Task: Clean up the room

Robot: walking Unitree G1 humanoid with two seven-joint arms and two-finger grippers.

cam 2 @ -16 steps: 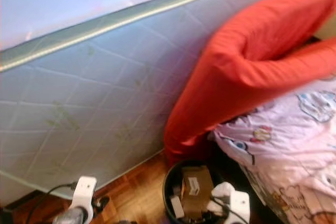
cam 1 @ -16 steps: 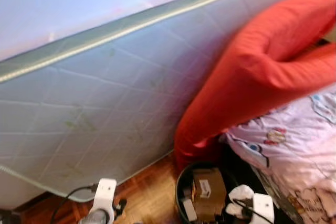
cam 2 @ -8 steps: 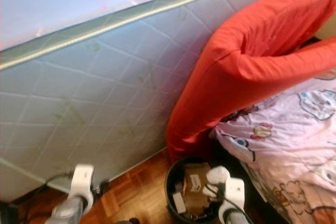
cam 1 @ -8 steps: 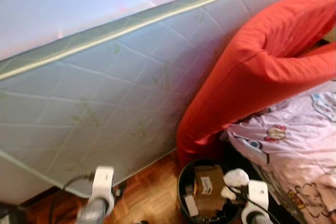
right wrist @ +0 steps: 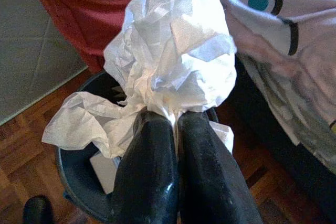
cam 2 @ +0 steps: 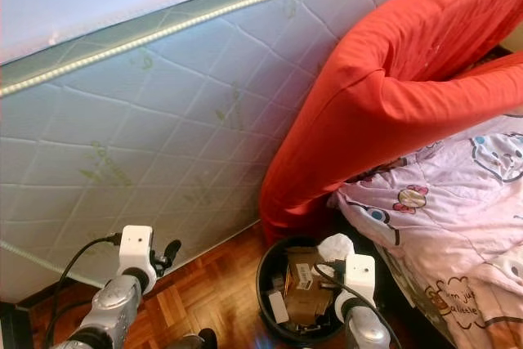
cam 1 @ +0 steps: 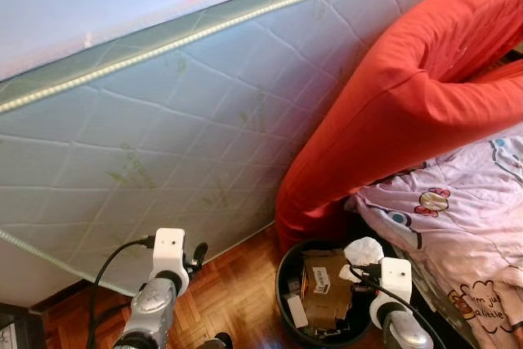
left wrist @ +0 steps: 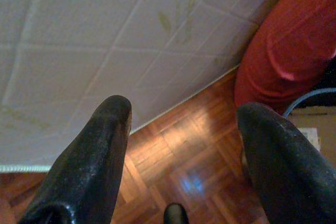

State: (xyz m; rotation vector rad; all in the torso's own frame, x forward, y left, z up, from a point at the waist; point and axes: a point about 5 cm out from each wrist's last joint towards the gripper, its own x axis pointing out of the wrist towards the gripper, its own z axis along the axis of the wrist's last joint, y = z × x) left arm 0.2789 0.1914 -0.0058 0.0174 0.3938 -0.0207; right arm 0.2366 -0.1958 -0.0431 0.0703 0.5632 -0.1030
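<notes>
Quilted mattress: stands on edge across the left and far side, green piping along its upper border. Red cushion: folded, leaning against the mattress at right, its lower end at the floor just behind the bin. Patterned pink bedding: near right, beside the bin. Parquet floor: near centre. Black round bin: on the floor between mattress and bedding, holding a cardboard box and small scraps. Crumpled white tissue: pinched in the right tool, fingers closed on it, held over the bin's right rim. Left tool: fingers spread apart, nothing between them, above the floor near the mattress foot.
</notes>
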